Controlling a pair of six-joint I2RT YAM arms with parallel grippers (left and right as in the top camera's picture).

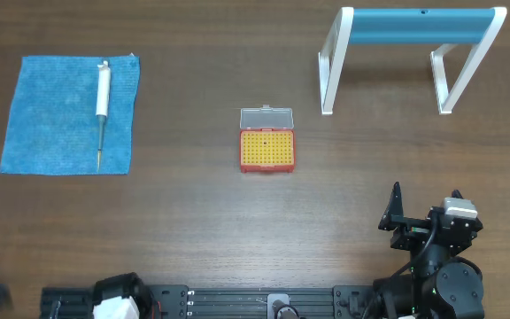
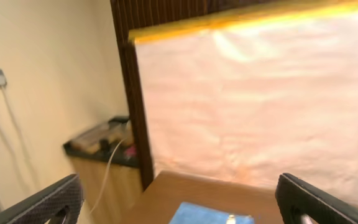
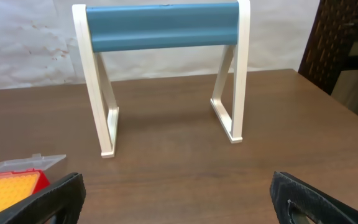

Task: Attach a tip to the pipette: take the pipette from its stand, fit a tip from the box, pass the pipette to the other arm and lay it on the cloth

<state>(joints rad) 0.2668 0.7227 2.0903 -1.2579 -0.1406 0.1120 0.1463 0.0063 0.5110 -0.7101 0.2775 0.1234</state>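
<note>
Pipette [image 1: 102, 105] flat on cloth [image 1: 56, 133]; looks light, rigid, slick plastic. Tip [image 1: 98, 155] thin, fragile. I'd pinch white barrel [image 1: 103, 87], never tip. Left claw [image 2: 178, 196] spread, right claw [image 3: 178, 196] spread, both empty.

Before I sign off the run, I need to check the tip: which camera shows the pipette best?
The top view: the pipette lies whole on the blue cloth, yellowish tip at its lower end. The left wrist view catches just a corner of that cloth; the right wrist view faces the stand and tip box.
</note>
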